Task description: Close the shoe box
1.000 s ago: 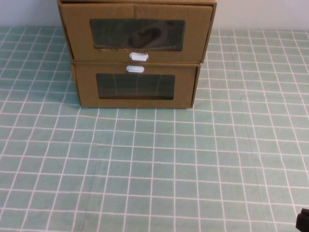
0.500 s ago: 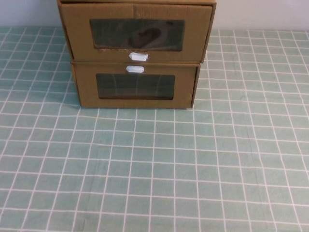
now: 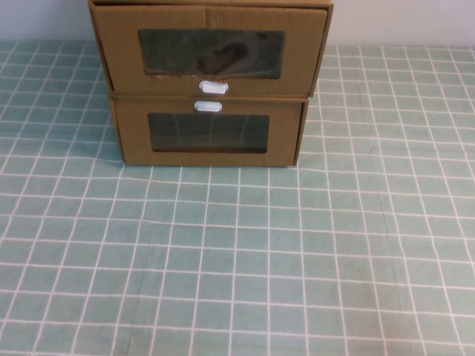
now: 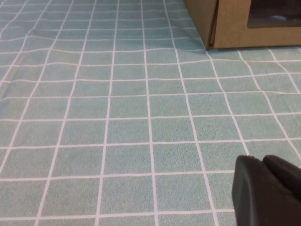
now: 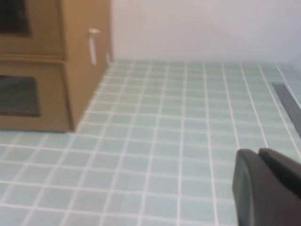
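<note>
The shoe box (image 3: 209,50) is the upper of two stacked brown cardboard boxes at the back of the table. It has a clear window and a white pull tab (image 3: 213,87) below that window. Its front stands about in line with the front of the box under it. It also shows in the right wrist view (image 5: 47,33). Neither gripper shows in the high view. My left gripper (image 4: 261,160) is shut and empty, over the tablecloth, well short of the boxes. My right gripper (image 5: 256,153) is shut and empty, off to the right of the boxes.
The lower box (image 3: 208,133) has its white tab (image 3: 208,106) above its window; its corner shows in the left wrist view (image 4: 235,23). A green checked cloth (image 3: 237,252) covers the table. A pale wall (image 5: 197,28) stands behind.
A dark part of my right arm at the high view's lower right corner one second ago has left that view. The boxes have not moved.
</note>
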### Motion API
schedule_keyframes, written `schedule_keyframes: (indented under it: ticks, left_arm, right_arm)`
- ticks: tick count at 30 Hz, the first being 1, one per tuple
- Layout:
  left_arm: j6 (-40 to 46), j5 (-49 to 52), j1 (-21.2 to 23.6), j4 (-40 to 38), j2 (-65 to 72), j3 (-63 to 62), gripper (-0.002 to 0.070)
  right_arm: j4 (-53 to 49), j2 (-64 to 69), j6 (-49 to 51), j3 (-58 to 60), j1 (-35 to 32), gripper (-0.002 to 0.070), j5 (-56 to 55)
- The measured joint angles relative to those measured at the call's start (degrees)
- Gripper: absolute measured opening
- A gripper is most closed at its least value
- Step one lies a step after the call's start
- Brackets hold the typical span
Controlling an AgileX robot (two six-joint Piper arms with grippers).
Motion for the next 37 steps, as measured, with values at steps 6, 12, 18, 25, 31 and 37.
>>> schedule_keyframes:
  ticks: [6,12,18,25,31,37]
  left_arm:
    - [0.0,0.0,0.0,0.0,0.0,0.0,-0.0004]
    - [0.0,0.0,0.0,0.0,0.0,0.0,-0.0004]
    - [0.0,0.0,0.0,0.0,0.0,0.0,-0.0004]
    - [0.0,0.0,0.0,0.0,0.0,0.0,-0.0004]
    - [0.0,0.0,0.0,0.0,0.0,0.0,-0.0004]
    - [0.0,0.0,0.0,0.0,0.0,0.0,-0.0004]
  right_arm:
    - [-1.8,-1.3,3.3,8.0,-4.2,-0.0014,-1.3]
    - [-2.2,-5.0,6.5,15.5,-6.1,-0.0014,-1.6]
    - [-2.2,-8.1,7.9,17.9,-6.2,-0.0014,-1.7]
    - [-2.2,-8.1,7.9,18.0,-6.2,-0.0014,-1.9]
    - [-2.2,-8.2,7.9,18.0,-6.2,-0.0014,-2.1]
    - [-2.2,-8.2,7.9,18.0,-6.2,-0.0014,-2.1]
